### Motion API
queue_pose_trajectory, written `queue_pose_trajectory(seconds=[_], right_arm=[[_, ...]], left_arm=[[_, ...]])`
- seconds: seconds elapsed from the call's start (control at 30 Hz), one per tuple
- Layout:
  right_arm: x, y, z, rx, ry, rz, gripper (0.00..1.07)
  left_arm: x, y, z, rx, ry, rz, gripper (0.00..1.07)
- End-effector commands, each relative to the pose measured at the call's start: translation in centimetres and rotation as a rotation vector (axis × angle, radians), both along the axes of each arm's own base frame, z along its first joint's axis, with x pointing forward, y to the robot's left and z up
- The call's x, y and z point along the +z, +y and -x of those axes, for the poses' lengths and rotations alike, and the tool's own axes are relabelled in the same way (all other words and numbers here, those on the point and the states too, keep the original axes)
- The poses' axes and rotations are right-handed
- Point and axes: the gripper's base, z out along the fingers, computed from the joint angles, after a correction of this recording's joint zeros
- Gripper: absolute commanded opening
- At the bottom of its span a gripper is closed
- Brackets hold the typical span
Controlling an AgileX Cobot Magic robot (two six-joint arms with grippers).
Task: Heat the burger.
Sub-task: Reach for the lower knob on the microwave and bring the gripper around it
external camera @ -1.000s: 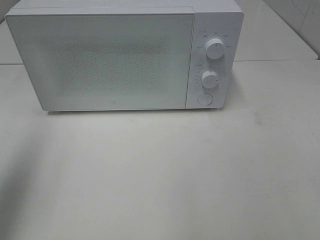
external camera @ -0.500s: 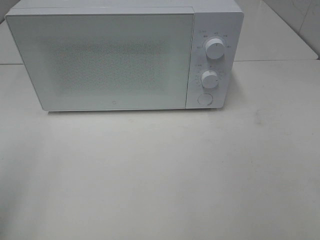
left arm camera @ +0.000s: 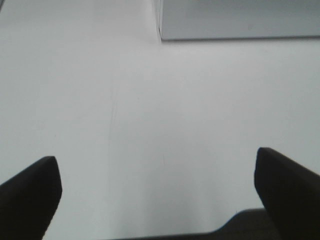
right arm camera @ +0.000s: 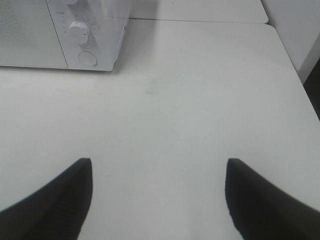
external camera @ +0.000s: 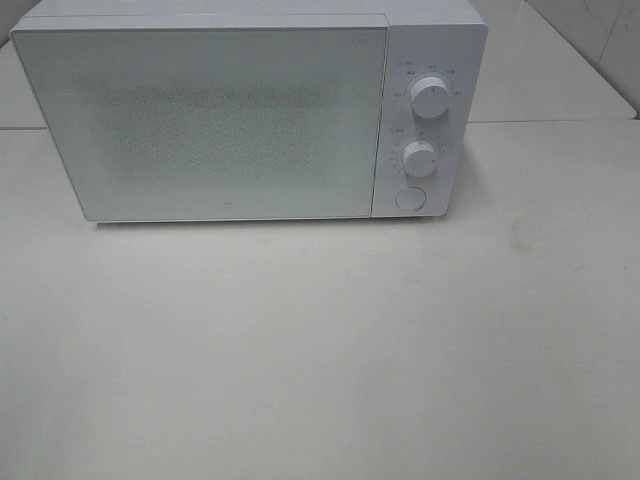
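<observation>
white tabletop (external camera: 320,350) fills the exterior high view, pale and matte, with a faint seam crossing it at the far side and light tiled wall (external camera: 610,40) at the far right corner. a white microwave (external camera: 230,120) stands on the far half of the table, left of centre, facing the near side. its door (external camera: 210,110) is closed; the speckled, frosted panel lets nothing inside be made out. on the control strip at the microwave's right, an upper knob (external camera: 430,97) sits above a lower knob (external camera: 419,158), with a round button (external camera: 409,198) under them.

neither arm shows in the high view. the left wrist view shows the left gripper (left arm camera: 157,165) above bare tabletop, its dark fingers (left arm camera: 30,195) spread wide with nothing between them, and a lower corner of the microwave beyond. the right wrist view shows the right gripper (right arm camera: 159,165) with its fingers (right arm camera: 65,200) also well apart and holding nothing, over bare table to the right of the microwave, whose lower knob and round button lie farther off to its left.

the burger shows in none of the views, so where it is cannot be told.
</observation>
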Motion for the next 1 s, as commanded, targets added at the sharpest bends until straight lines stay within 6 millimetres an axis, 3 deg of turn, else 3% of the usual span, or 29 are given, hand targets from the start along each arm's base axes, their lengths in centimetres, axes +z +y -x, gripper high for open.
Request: queue_pose_trajectory(seconds=[0.03,0.17,1.0], right_arm=[[0.0,0.0,0.4,-0.005,-0.031,0.001,0.72],[0.0,0.0,0.4,-0.005,-0.031,0.001,0.72],[0.0,0.0,0.4,-0.005,-0.028,0.001,0.72]], left_arm=[[-0.1,0.0,0.8,0.008,-0.087,-0.004,0.99],[-0.1,0.1,1.9,0.012,-0.155,-0.01,0.99],[-0.1,0.1,1.8,0.012,-0.15,-0.009,0.99]])
